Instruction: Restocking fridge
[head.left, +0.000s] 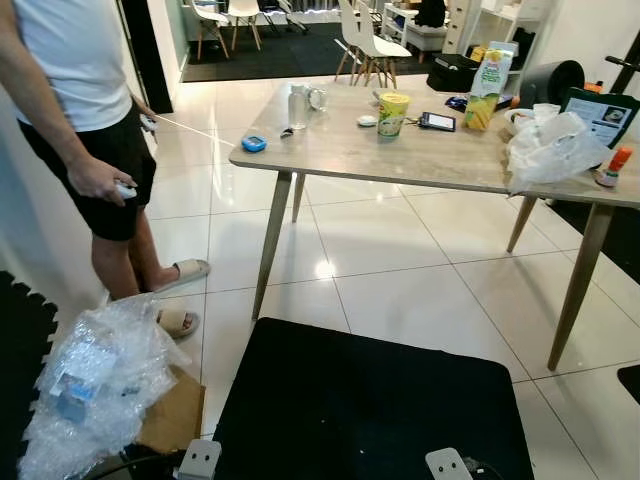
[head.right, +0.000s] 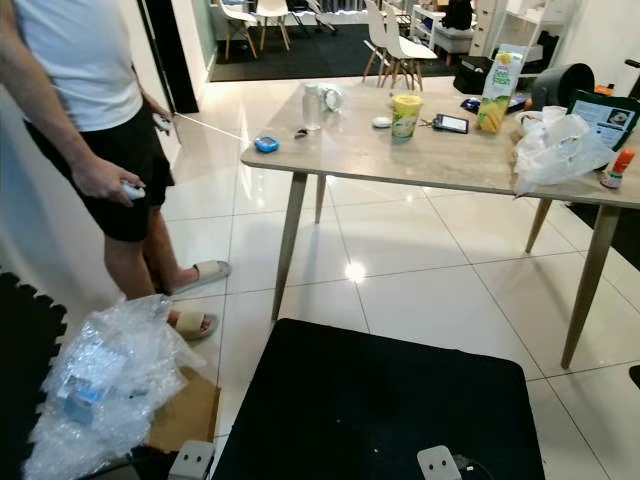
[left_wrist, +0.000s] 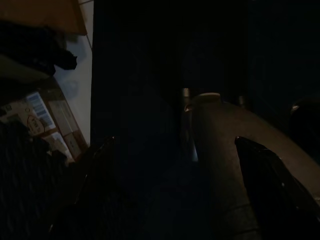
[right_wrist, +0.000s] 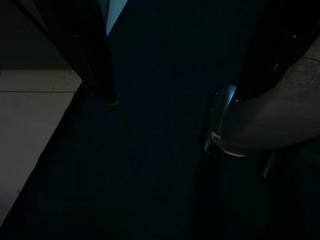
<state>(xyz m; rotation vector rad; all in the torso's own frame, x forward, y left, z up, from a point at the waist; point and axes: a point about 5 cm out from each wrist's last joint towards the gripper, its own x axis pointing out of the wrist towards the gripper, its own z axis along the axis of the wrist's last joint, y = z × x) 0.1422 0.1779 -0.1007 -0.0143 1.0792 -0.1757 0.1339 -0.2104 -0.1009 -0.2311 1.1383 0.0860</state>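
Note:
A wooden table (head.left: 440, 160) stands ahead on white tiles. On it are a tall juice carton (head.left: 487, 85), a yellow-green cup (head.left: 393, 112), a clear bottle (head.left: 297, 106), a small blue object (head.left: 254, 143), a phone (head.left: 437, 121), a white plastic bag (head.left: 550, 148) and an orange-capped bottle (head.left: 612, 166). Both arms hang low by my body in the shade. In the dark left wrist view, the left gripper (left_wrist: 175, 140) is open with nothing between its fingers. The right gripper (right_wrist: 177, 100) is also open and holds nothing.
A person (head.left: 80, 100) stands at the left, a small controller in each hand. Bubble wrap (head.left: 95, 385) lies on cardboard (head.left: 172, 412) at the lower left. A black mat (head.left: 370, 400) is right before me. White chairs (head.left: 365, 40) stand behind the table.

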